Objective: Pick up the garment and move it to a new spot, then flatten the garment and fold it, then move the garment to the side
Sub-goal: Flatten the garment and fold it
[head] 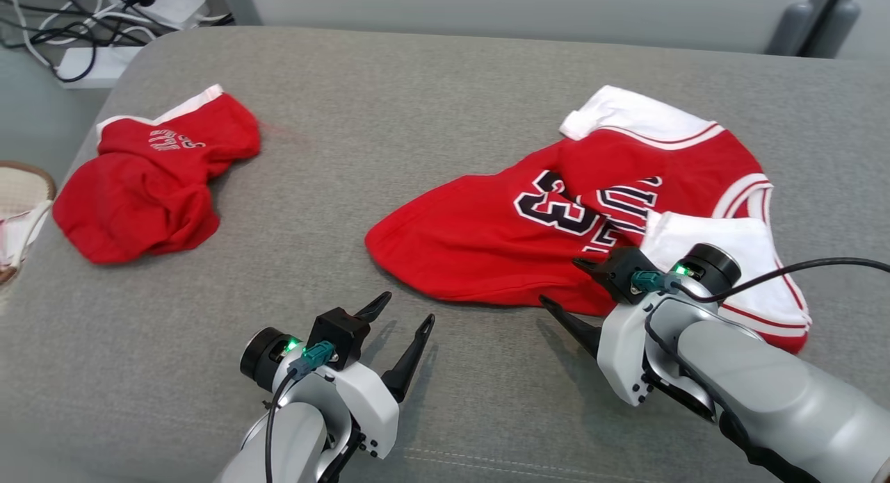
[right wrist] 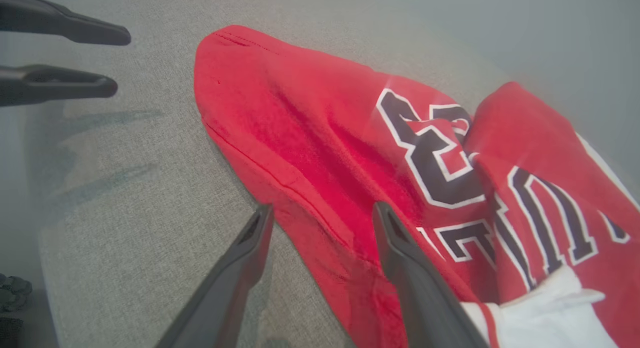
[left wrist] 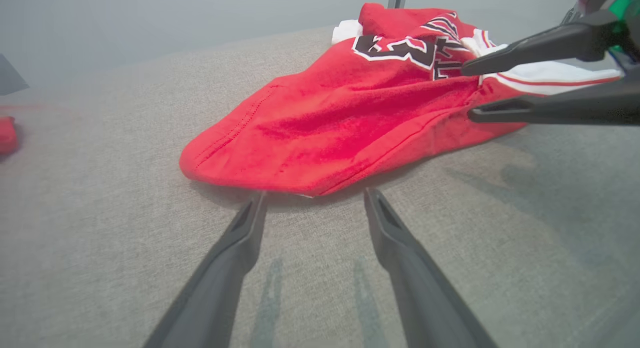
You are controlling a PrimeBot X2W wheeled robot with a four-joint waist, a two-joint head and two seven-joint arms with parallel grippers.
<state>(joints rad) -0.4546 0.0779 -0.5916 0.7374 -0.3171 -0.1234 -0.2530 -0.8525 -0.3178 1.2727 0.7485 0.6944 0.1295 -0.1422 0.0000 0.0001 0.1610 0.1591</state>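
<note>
The garment, a crumpled red jersey (head: 556,226) with the number 33 and white sleeves, lies on the right half of the grey cushion (head: 389,108). My right gripper (head: 560,281) hovers open at its near hem. In the right wrist view, that gripper (right wrist: 322,207) has one finger over the red cloth (right wrist: 310,137) and the other over bare cushion, holding nothing. My left gripper (head: 408,309) is open and empty, just short of the jersey's lower left edge. From the left wrist, the gripper (left wrist: 315,194) points at the hem (left wrist: 310,132), with the right gripper (left wrist: 468,92) at the upper right.
A second red garment with a white band (head: 149,184) lies bunched at the cushion's left. A woven basket (head: 24,191) sits beyond the left edge. White power strips and cables (head: 104,24) lie on the floor at the far left.
</note>
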